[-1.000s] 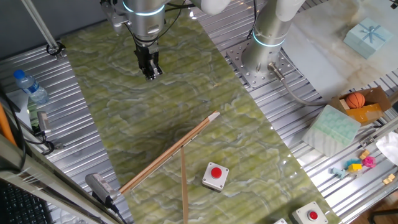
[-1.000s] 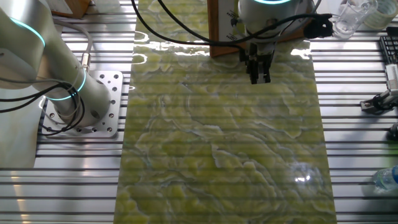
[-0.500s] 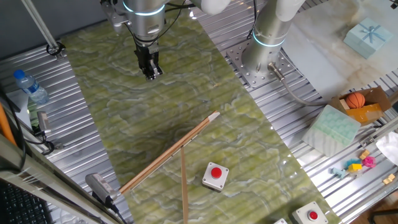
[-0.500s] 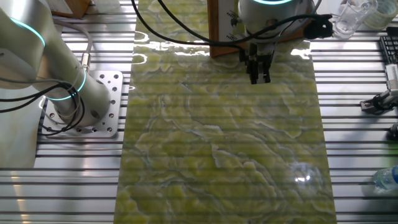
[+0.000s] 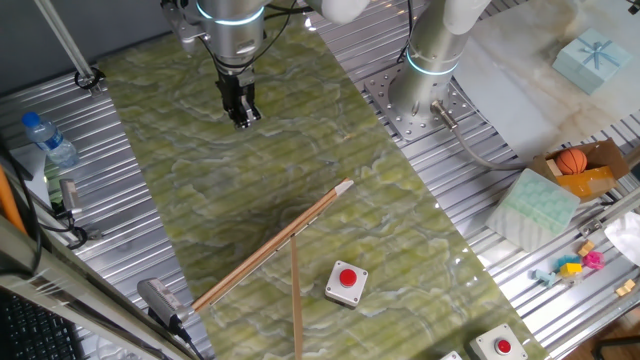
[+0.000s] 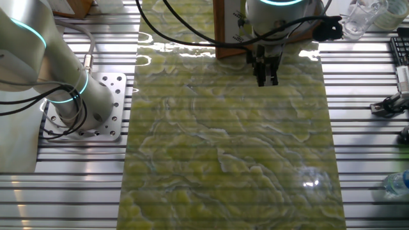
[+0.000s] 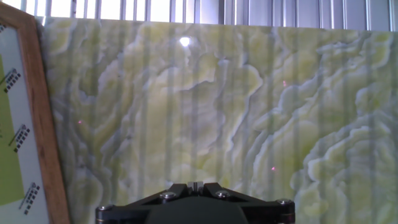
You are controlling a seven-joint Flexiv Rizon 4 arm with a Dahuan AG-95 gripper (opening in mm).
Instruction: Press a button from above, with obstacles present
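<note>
The button (image 5: 347, 277) is round and red, set in a small grey box (image 5: 343, 291) near the front of the green marbled mat (image 5: 300, 170). Two thin edges of a wood-framed board show to its left: a long slanted one (image 5: 270, 248) and a second one (image 5: 296, 300) running down from it, meeting at an angle. My gripper (image 5: 241, 122) hangs over the far end of the mat, far from the button. It also shows in the other fixed view (image 6: 266, 80). In the hand view the gripper (image 7: 195, 185) has its fingertips together and holds nothing. The button shows only in one fixed view.
A second grey red-button box (image 5: 500, 345) sits at the front right on the mat. A second arm's base (image 5: 430, 70) stands right of the mat. A water bottle (image 5: 50, 140) lies at the left. A wood-framed board (image 7: 25, 124) stands on the mat's front half.
</note>
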